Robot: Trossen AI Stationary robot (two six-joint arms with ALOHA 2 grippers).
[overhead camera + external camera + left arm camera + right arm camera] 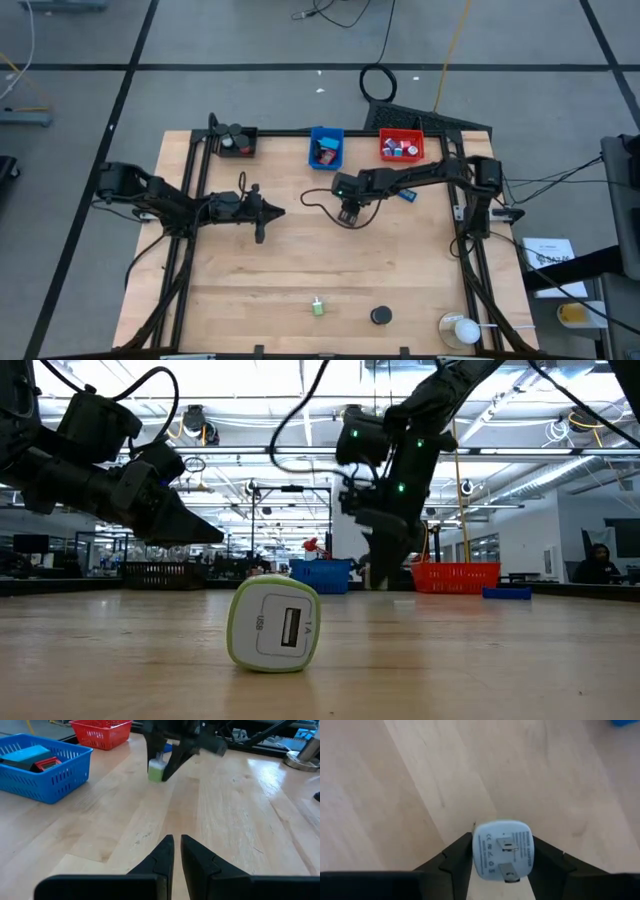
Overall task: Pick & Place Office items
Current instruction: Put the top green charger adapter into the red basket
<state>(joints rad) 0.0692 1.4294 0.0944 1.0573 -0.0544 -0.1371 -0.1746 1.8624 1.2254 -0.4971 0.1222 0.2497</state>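
Note:
My right gripper [502, 856] is over the middle of the table [250, 290], shut on a small white charger plug [501, 851] with a green body [156, 769]. Its pronged face looks up at the wrist camera. My left gripper [176, 842] waits shut and holding nothing to the left of it [272, 212], pointing at it. A second green-and-white USB charger [273, 625] rests on its side near the front edge, beside a black disc [380, 316]. A small blue item [407, 196] lies under the right arm. My right gripper pinches the charger plug between its two fingers by two opposite sides [479, 856]. The fingers [457, 852] come from above, slanting down. The plug sits with its pronged face toward the wrist and, in the left wrist view, hangs a little above the wood.
At the far edge stand a black bin [236, 141], a blue bin [326, 148] and a red bin [401, 147], each with items inside. A roundish white object in a clear holder [460, 330] stands at the near right corner. Bare wood lies between the arms and the front edge.

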